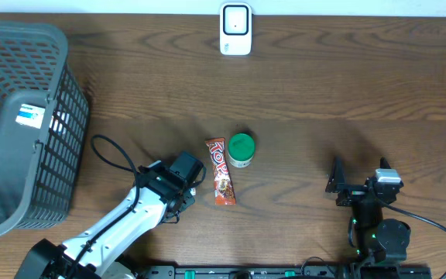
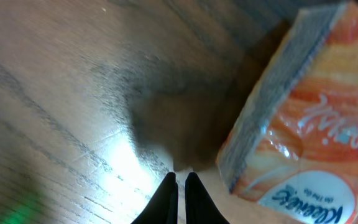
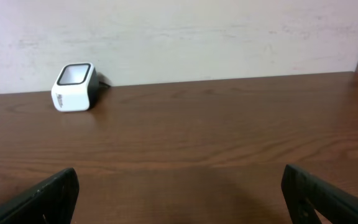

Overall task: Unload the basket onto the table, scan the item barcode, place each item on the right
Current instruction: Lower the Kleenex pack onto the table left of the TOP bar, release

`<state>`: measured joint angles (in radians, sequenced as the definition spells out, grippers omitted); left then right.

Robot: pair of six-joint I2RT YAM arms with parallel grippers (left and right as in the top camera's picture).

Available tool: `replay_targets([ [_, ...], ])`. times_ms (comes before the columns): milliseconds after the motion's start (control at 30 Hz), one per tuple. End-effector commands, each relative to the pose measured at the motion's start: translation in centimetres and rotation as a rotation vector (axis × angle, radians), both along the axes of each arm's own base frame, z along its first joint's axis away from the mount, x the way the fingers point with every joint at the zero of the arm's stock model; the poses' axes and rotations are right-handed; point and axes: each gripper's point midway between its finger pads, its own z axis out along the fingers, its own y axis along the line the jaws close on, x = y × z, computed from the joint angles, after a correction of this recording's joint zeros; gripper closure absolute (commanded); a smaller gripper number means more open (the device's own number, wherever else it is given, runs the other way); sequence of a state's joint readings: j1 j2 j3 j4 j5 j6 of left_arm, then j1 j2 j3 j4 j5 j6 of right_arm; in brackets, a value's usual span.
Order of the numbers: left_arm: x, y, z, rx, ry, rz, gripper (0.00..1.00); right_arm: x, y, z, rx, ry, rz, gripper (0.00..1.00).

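The item, an orange-red snack bar wrapper (image 1: pixel 221 172), lies flat near the table's middle, and an orange Kleenex tissue pack with blue lettering fills the right of the left wrist view. My left gripper (image 1: pixel 198 180) sits just left of the bar, low over the wood; its fingers (image 2: pixel 181 177) are shut with nothing between them. The white barcode scanner (image 1: pixel 235 29) stands at the far edge, also seen as a scanner (image 3: pixel 74 86) in the right wrist view. My right gripper (image 1: pixel 359 172) rests open at the front right, empty.
A small jar with a green lid (image 1: pixel 241 149) stands touching the bar's upper right. A large grey mesh basket (image 1: pixel 6 178) fills the left side, a white-and-blue item (image 1: pixel 31 115) inside. A black cable (image 1: pixel 114 155) loops beside the left arm.
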<state>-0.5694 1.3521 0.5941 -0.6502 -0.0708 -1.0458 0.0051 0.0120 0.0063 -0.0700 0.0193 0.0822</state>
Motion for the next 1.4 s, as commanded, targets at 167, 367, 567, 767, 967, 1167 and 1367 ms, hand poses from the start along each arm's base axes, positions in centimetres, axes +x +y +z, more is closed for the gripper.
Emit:
replay_targets([
  [167,-1.7,-2.4,-0.1,-0.113,0.08,-0.052,0.93,0.0,0.1,0.0,-0.013,-0.001,0.005,0.01],
  [367,-2.5,-6.2,1.1,-0.3,0.101,-0.12,0.93,0.0,0.1,0.0,-0.013,-0.002,0.005,0.01],
  [567,1.0,-9.1,2.3,-0.407,-0.056,-0.198,0.92,0.0,0.1,0.0,-0.013,-0.002,0.005,0.01],
  [767,2.3,-9.5,2.2,-0.405,-0.107,-0.196,0.92,0.0,0.1,0.0,-0.013,-0.001,0.005,0.01],
  [967,3.2,-8.6,1.0,-0.337,-0.124,-0.175,0.92,0.0,0.1,0.0,-0.013,-0.002,0.005,0.01],
  [1167,3.6,-7.2,-0.3,-0.267,-0.116,-0.141,0.92,0.0,0.1,0.0,-0.013,-0.002,0.005,0.01],
  [1367,3.1,-5.5,-0.7,-0.235,-0.066,-0.081,0.93,0.0,0.1,0.0,-0.013,-0.002,0.005,0.01],
])
